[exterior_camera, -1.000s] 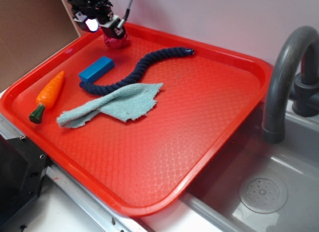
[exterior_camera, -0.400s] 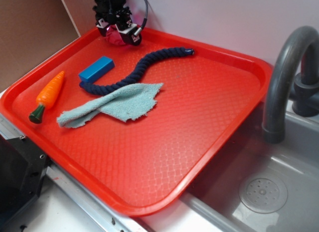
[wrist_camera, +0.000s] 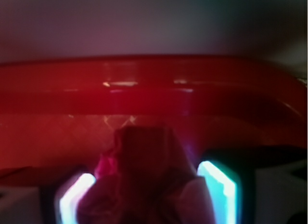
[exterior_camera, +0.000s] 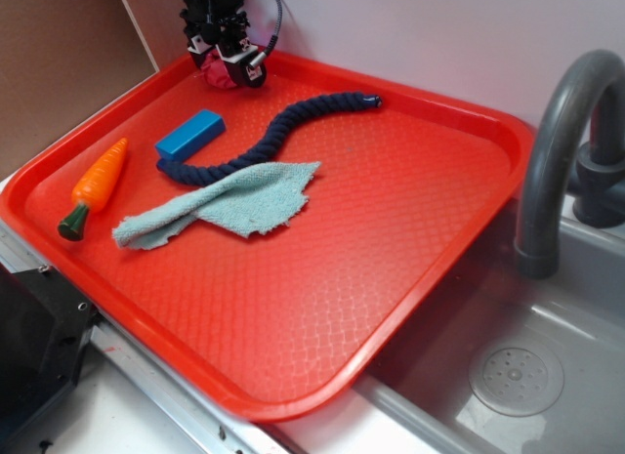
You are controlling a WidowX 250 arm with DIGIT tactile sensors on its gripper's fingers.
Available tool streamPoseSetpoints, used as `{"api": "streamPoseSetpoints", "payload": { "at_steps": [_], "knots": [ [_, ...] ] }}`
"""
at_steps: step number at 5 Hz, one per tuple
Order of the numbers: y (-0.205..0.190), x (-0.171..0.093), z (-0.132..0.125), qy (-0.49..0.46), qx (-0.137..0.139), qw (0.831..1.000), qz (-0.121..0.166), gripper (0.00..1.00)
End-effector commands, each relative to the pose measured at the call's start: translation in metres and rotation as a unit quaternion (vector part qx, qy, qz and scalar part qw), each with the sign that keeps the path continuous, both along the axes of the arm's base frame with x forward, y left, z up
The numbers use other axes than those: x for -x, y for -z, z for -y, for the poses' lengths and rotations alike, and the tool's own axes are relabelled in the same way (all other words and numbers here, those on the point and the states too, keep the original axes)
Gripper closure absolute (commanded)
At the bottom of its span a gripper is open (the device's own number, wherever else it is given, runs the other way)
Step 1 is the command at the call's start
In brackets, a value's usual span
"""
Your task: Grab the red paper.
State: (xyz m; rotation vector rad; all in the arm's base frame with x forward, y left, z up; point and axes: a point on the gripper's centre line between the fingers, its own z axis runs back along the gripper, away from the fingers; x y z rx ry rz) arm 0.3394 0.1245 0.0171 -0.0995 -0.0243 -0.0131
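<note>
Your jaws stand spread, one on each side of the red paper (wrist_camera: 144, 180); the wrist view shows the two lit fingers (wrist_camera: 219, 190) flanking the wad with a little gap on either side, so they do not seem to be pinching it. They are already closing.

The paper lies directly between the jaws, neither ahead nor to one side. It is a crumpled ball with no clear long axis, so the approach angle matters little; closing the gripper (exterior_camera: 227, 65) where it stands looks like the move required.

From the outside view, the paper (exterior_camera: 217, 74) sits in the far corner of the red tray (exterior_camera: 391, 278), close under its raised rim (wrist_camera: 154, 84) and the wall behind. Judge the rim as the main hazard: a finger could catch it.

Farther out, well apart from the paper, lie a blue block (exterior_camera: 189, 135), a dark rope (exterior_camera: 278, 132), a pale cloth (exterior_camera: 229, 208) and a toy carrot (exterior_camera: 93, 188). A sink (exterior_camera: 518, 376) adjoins the tray.
</note>
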Motion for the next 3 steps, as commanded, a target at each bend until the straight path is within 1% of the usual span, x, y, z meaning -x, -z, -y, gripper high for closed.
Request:
{"api": "streamPoseSetpoints", "payload": {
  "at_steps": [1,2,3],
  "knots": [
    [-0.113,0.035,0.016,-0.079,-0.062,0.991,0.088,1.0],
    [-0.161,0.069,0.051,-0.137,-0.086,0.982,0.097,1.0],
    [-0.214,0.096,0.078,-0.137,-0.042,0.984,0.104,1.0]
  ]
}}
